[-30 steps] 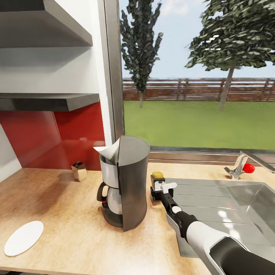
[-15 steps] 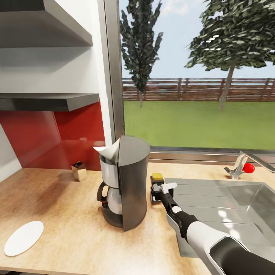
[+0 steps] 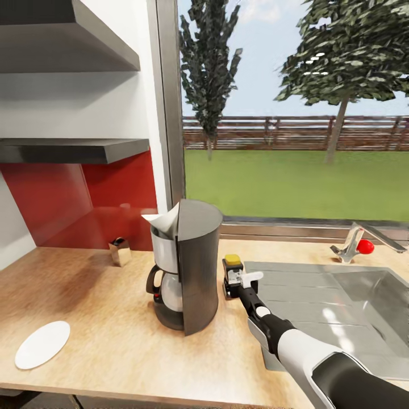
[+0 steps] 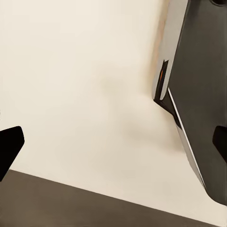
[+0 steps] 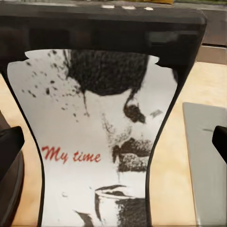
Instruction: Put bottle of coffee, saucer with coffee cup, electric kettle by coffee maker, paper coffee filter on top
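Note:
The dark grey coffee maker (image 3: 190, 267) stands on the kitchen countertop (image 3: 113, 352) with the white paper coffee filter (image 3: 163, 221) lying on its top. Just to its right the bottle of coffee (image 3: 232, 271), with its yellow lid, stands on the counter. My right gripper (image 3: 236, 282) reaches around it; in the right wrist view the bottle's white label (image 5: 99, 142) lies between the wide-apart fingertips (image 5: 10, 146), with a gap on each side. The white saucer (image 3: 42, 344) lies near the counter's front left edge. My left gripper (image 4: 113, 146) is open over a pale surface.
A steel sink (image 3: 341, 307) with a drainboard takes up the counter's right part, with a tap and red knob (image 3: 364, 246) behind it. A small shiny metal holder (image 3: 120, 251) stands by the red backsplash. Grey shelves (image 3: 74, 150) hang above the left. A window runs behind.
The whole head view has shifted slightly, so the camera moved. The right gripper and the bottle stay where they were beside the coffee maker.

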### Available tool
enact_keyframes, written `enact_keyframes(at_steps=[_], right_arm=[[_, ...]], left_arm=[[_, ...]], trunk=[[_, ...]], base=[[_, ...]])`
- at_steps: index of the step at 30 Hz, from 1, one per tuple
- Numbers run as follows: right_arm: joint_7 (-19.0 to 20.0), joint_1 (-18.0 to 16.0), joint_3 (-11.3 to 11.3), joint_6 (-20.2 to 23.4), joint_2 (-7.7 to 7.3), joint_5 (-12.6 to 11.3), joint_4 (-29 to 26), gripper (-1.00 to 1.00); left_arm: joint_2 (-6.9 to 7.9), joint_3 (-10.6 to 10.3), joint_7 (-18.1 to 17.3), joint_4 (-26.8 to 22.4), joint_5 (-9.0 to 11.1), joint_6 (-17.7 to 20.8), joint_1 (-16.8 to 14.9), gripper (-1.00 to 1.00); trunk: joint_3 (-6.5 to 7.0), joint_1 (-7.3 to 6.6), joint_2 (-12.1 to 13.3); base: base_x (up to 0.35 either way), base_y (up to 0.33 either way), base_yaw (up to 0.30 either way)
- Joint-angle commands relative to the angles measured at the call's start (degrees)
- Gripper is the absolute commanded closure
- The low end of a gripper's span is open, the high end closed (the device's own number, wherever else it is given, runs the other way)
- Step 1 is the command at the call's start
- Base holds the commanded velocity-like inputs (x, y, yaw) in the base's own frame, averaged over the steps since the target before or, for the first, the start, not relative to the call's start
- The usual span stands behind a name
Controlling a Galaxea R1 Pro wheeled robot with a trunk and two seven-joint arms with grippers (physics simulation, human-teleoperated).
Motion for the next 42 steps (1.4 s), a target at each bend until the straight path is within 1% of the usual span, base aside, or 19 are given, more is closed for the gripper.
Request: enact_keyframes(at_steps=[1,10,20,42], right_arm=[[-0.3,-0.1,0.5,-0.2,0.00,-0.3,0.1,-1.00],[-0.3,-0.1,0.5,-0.2,0.03,-0.3,0.1,-1.00],[-0.3,-0.1,0.5,-0.1,0.01,-0.3,0.1,-1.00],[-0.3,-0.1,0.5,-0.2,0.05,-0.3,0.1,-1.00]], left_arm=[[0.00,0.0,0.0,0.0,0.6,0.0,0.0,-1.00],[-0.03,0.0,0.0,0.0,0.6,0.1,0.0,-1.00],[-0.15,0.0,0.0,0.0,0.5,0.1,0.0,-1.00],[-0.05,0.0,0.0,0.0,0.6,0.1,0.0,-1.00]], trunk=[[-0.09,0.03,-0.1],[-0.09,0.03,-0.1],[-0.09,0.03,-0.1],[-0.09,0.03,-0.1]], base=[[-0.020,0.000,0.000],[-0.015,0.000,0.000],[-0.139,0.000,0.000],[-0.008,0.000,0.000]])
